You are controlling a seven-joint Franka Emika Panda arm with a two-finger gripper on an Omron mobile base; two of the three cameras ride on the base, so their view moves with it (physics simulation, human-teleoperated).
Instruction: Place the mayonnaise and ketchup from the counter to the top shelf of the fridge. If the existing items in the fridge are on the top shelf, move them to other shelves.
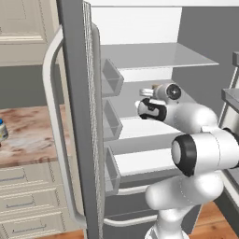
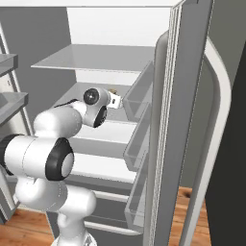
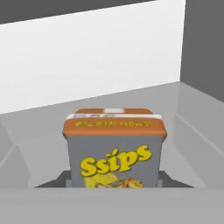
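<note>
A grey drink carton [image 3: 114, 148] with an orange top and yellow "Ssips" lettering sits between my fingertips, close to the camera. My gripper [image 3: 114, 177] is shut on the carton, deep inside the open fridge. In the base views the gripper [image 1: 145, 92] [image 2: 114, 97] reaches into the space under the upper glass shelf [image 1: 158, 56] [image 2: 96, 60], just above the second shelf [image 1: 140, 127]. Whether the carton touches the shelf floor I cannot tell. A small blue-and-white jar [image 1: 2, 130] stands on the counter at the far left, cut off by the frame edge. Ketchup is out of view.
The fridge door [image 1: 79, 116] [image 2: 182, 120] stands wide open with several grey door bins [image 1: 112, 77] [image 2: 139, 96]. A marble counter [image 1: 32, 135] over cream drawers lies left of the door. The fridge's white back wall [image 3: 96, 57] is close behind the carton.
</note>
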